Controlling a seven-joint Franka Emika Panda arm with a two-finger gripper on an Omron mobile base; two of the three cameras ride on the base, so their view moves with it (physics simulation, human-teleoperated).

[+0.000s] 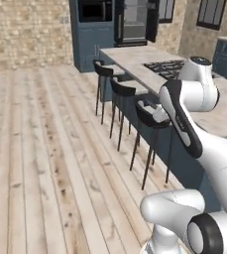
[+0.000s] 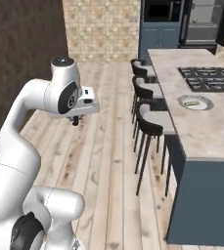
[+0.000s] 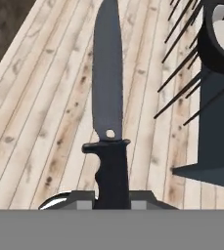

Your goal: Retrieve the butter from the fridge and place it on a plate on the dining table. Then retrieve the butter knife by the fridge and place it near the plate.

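The two-finger gripper [image 3: 111, 197] is clamping the black handle of the grey-bladed butter knife [image 3: 107, 93], carrying it blade-forward above the plank floor. The pale butter bar [image 2: 194, 103] is already lying on the round grey-white plate [image 2: 184, 99] on the beige marbled dining table [image 2: 201, 129], beside which the knife belongs.

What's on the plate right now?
The plate on the table holds the butter, a pale bar lying inside the rim. Its underside and the plate beneath it are covered. The knife isn't there; the tool grips it.
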